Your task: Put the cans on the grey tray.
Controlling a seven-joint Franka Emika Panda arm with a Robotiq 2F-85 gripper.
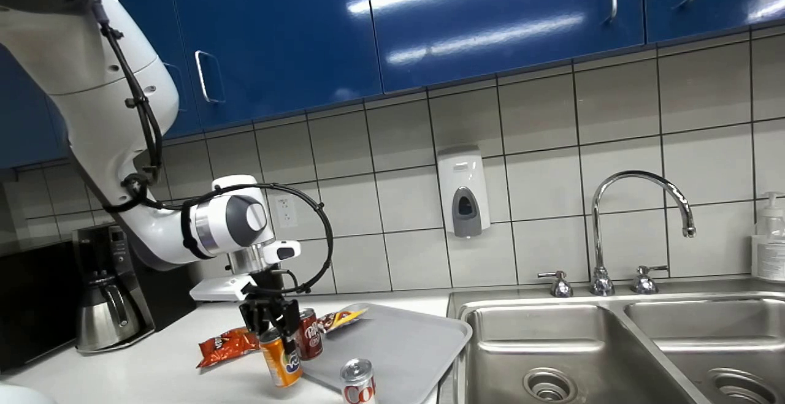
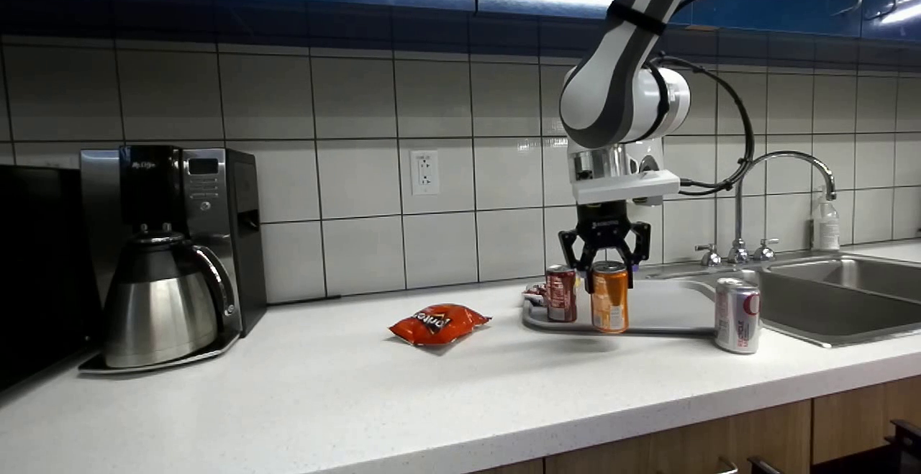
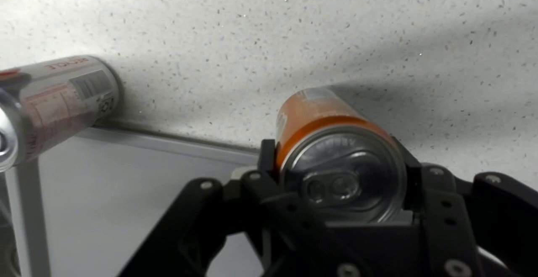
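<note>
Orange and roughly upright, the Fanta can (image 2: 610, 310) is held fast by the gripper (image 2: 610, 285), a finger pressed to each side, apparently just off the countertop (image 2: 288, 402). It hangs outside the grey tray (image 2: 665, 306), near the long front rim. I take the step in hand to be this can's carry: the Dr Pepper can (image 1: 310, 336) already stands on the tray near one end, while the Diet Coke can (image 2: 737, 316) stands on the countertop just beside the tray's corner. Next should come a small lift over the raised rim, a shift inward, then a level set-down and release. Room for that seems to lie across the tray's broad middle, between the Dr Pepper can and the end by the steel double sink (image 1: 533, 336). Drifting toward that corner could knock the Diet Coke can; the other way, the Dr Pepper can and the snack packet (image 1: 340, 319) beside it narrow the path.
</note>
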